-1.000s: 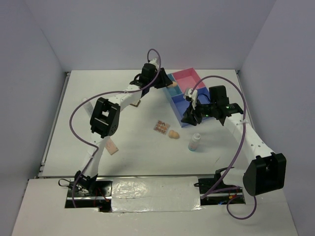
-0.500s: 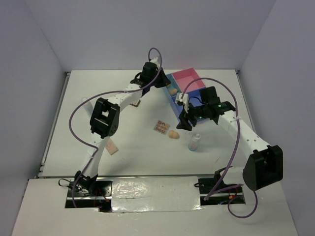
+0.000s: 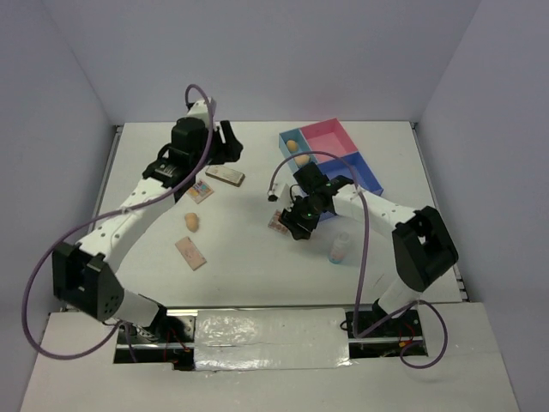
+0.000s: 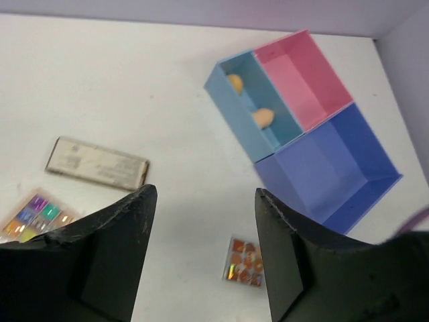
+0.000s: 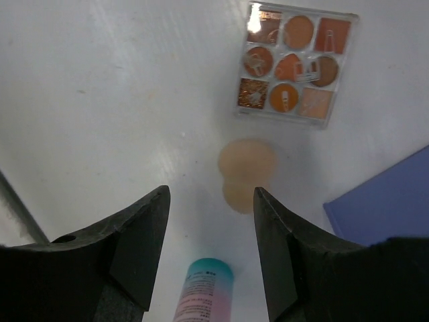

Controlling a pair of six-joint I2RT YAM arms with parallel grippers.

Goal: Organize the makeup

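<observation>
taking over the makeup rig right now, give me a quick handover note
Left gripper: jaws open, empty, above the table left of the tray.
Right gripper: jaws open, empty, low over a loose sponge.
Done: two sponges lie in the tray's light blue compartment; the pink and dark blue compartments are empty.
To do: the loose sponge, another sponge, the bottle, and four on the table: orange palette, multicolour palette, long pale palette, pinkish palette.
</observation>
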